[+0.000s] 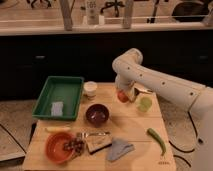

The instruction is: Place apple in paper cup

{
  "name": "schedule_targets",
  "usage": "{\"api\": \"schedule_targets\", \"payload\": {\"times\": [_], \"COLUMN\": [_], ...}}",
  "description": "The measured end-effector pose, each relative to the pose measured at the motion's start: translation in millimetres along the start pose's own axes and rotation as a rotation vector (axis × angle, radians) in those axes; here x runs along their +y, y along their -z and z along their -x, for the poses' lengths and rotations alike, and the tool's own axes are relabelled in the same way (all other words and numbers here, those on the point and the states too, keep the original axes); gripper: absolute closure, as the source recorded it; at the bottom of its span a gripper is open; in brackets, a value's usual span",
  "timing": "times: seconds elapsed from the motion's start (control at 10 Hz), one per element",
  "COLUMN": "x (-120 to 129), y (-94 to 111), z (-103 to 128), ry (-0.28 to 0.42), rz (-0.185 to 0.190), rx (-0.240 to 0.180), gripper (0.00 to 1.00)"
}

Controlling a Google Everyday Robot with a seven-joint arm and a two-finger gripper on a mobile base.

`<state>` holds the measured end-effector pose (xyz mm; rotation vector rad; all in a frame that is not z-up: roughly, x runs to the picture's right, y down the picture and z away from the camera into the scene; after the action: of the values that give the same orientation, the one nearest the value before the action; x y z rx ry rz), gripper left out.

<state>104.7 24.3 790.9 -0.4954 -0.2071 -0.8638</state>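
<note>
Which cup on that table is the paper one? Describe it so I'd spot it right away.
Start at the big green tray on the table's left. The paper cup stands just off its far right corner: short, cream-white, wide-mouthed. The only other cup, the light green cup, sits across the table beside the tool, which has the apple at its tip.

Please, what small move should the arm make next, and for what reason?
Probably carry the apple left toward the paper cup. The gripper is at the apple, right of the cup, near the light green cup. The paper cup stands apart, beside the green tray, apparently empty.
</note>
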Motion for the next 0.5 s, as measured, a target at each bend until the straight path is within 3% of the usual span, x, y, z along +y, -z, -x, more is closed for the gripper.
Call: {"api": "schedule_targets", "payload": {"times": [0.5], "x": [-28], "y": [5], "z": [0], "ry": [0.045], "rz": [0.0], "rx": [0.03], "gripper": [0.95]}}
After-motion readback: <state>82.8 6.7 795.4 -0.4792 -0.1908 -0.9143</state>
